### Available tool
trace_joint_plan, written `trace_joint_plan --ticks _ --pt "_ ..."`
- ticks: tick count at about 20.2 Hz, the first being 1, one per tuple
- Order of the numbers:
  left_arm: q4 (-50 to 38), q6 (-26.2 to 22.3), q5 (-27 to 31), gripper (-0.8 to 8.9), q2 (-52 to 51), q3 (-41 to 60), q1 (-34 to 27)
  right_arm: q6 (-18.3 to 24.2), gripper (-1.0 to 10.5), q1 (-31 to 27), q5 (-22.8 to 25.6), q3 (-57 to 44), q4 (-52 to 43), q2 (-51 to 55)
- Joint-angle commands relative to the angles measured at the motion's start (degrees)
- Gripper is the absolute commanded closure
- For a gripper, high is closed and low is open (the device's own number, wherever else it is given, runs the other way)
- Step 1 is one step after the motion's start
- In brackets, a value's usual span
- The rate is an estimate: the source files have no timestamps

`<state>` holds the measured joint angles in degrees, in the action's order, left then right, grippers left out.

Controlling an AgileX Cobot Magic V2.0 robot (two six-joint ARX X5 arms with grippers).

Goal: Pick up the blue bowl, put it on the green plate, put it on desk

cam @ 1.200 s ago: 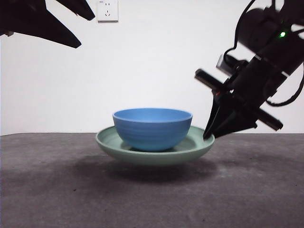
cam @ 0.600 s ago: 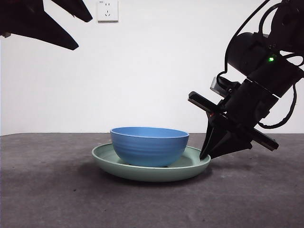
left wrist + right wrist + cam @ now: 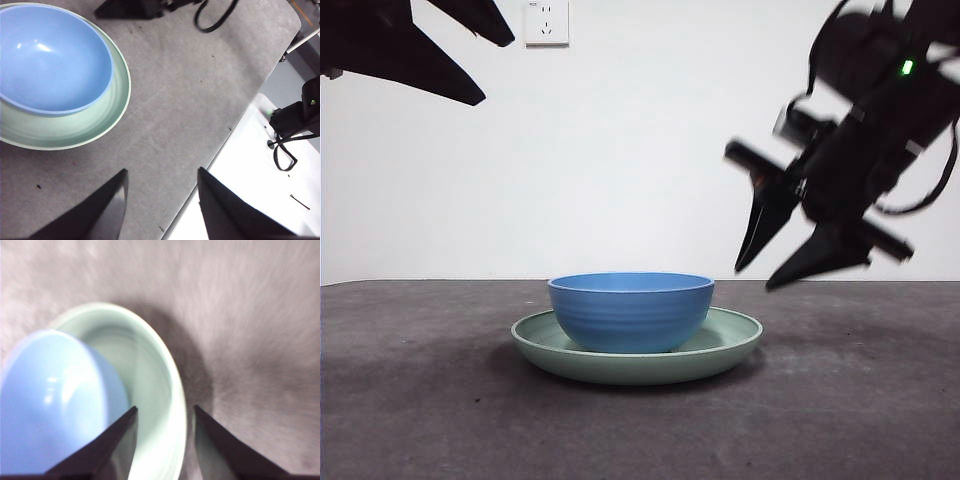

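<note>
The blue bowl [image 3: 631, 312] sits inside the green plate [image 3: 732, 340], and the plate rests flat on the desk [image 3: 440, 425]. My right gripper [image 3: 757, 277] hangs open just above and to the right of the plate's right rim, touching nothing. In the right wrist view its jaws [image 3: 165, 409] straddle the air over the plate's rim [image 3: 172, 390], with the bowl [image 3: 55, 400] beside them. My left gripper [image 3: 500, 68] waits open high at the upper left. The left wrist view shows its jaws [image 3: 162, 172] apart, away from the bowl [image 3: 50, 57] and plate [image 3: 75, 130].
A white wall socket [image 3: 546, 20] is on the wall behind. In the left wrist view the desk's edge [image 3: 235, 130] borders a white surface [image 3: 250, 200] with black cables and a stand [image 3: 292, 120]. Part of the right arm [image 3: 130, 7] shows beyond the plate.
The plate with the bowl came down from the air onto the desk. The right gripper let go of the plate's rim, opened and rose a little.
</note>
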<state>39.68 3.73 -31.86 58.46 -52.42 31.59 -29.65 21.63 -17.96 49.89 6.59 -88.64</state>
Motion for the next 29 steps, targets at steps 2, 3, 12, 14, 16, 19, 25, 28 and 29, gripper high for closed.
trace_joint_plan --ticks 2,3,12,14,16,19,25,28,29 --pt "-0.4 -0.3 -0.3 5.92 0.2 -0.6 0.4 6.2 7.7 0.2 0.9 1.1 5.5 7.9" --pt "-0.4 -0.3 -0.3 5.92 0.2 -0.6 0.4 8.0 7.7 0.2 0.9 1.1 7.8 11.0" --pt "-0.5 -0.5 -0.3 5.92 0.2 -0.6 0.4 20.8 7.7 0.6 -7.3 1.1 33.2 34.8" --pt "-0.5 -0.5 -0.3 5.92 0.2 -0.6 0.4 23.2 7.7 1.3 -9.4 1.1 38.6 37.4" --pt "-0.5 -0.5 -0.3 5.92 0.2 -0.6 0.4 24.0 7.7 2.0 -9.6 1.1 42.4 38.9" --pt "-0.5 -0.5 -0.3 5.92 0.2 -0.6 0.4 24.4 7.7 2.7 -9.7 1.1 43.1 39.4" --pt "-0.5 -0.5 -0.3 5.93 0.2 -0.6 0.4 24.4 7.7 2.7 -9.6 1.1 42.8 39.3" --pt "-0.3 -0.5 -0.3 5.93 0.2 -0.6 0.4 24.5 7.7 2.7 -9.6 1.1 42.8 39.3" --pt "-0.3 -0.5 -0.3 5.97 0.2 -0.6 0.4 24.5 7.7 2.7 -9.6 1.1 42.8 39.3"
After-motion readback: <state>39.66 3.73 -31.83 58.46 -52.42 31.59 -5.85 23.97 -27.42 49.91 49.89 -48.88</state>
